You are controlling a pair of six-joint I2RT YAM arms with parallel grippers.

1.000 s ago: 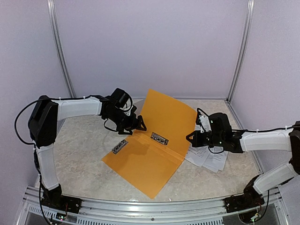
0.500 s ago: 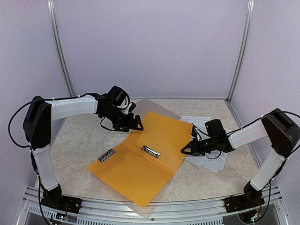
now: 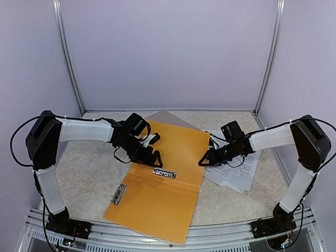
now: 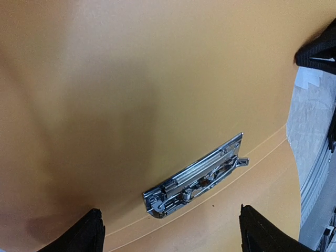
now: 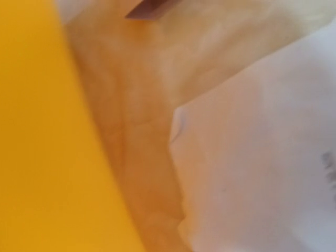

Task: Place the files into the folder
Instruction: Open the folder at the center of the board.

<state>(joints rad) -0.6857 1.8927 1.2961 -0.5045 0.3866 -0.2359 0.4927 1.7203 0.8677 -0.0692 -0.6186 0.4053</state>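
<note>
Orange folder (image 4: 131, 94) filling view, metal clip (image 4: 197, 176) near crease; tool (image 4: 170, 233) fingers spread wide

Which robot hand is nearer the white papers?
Right. The right gripper sits at the edge of the white papers, beside the orange folder; the left gripper hovers over the folder, farther off.

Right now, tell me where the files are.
In the top view, the files lie on the right of the table, just right of the open folder, with the right pincer near their left edge.
</note>
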